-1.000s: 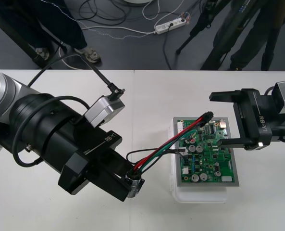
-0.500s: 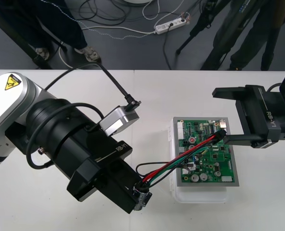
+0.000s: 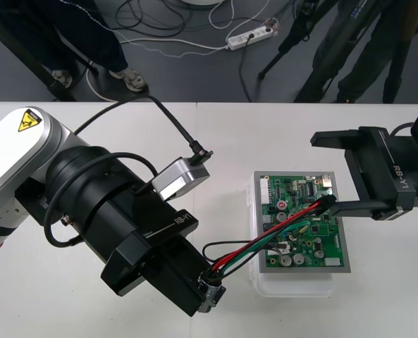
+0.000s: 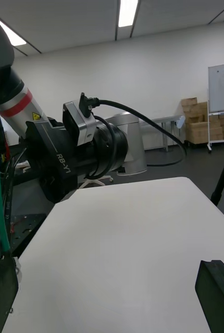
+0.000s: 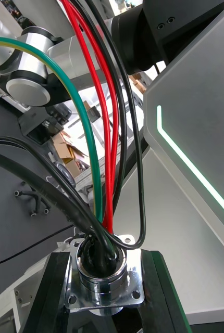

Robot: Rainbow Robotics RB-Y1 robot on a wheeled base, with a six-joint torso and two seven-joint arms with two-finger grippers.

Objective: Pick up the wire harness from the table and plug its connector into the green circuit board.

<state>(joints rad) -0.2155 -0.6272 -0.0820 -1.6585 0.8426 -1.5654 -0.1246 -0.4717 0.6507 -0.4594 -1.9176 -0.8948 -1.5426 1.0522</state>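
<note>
The left gripper (image 3: 206, 291) pinches the metal socket (image 5: 102, 274); wires (image 5: 107, 166) arch over the green circuit board (image 3: 316, 248) toward the spread right gripper (image 3: 326, 172).

One green circuit board (image 3: 321, 250) on one white base (image 3: 293, 286), one wire harness (image 3: 265, 243) with one round metal socket (image 5: 104, 276) and one black plug (image 3: 327, 201), one light table (image 3: 230, 141), two grippers: left gripper (image 3: 203, 294), right gripper (image 3: 341, 172).

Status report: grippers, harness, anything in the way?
Left gripper shut on harness at its socket, beside board. Right gripper open at board's right edge, plug at its finger. Plug not visibly seated. Nothing blocking.
</note>
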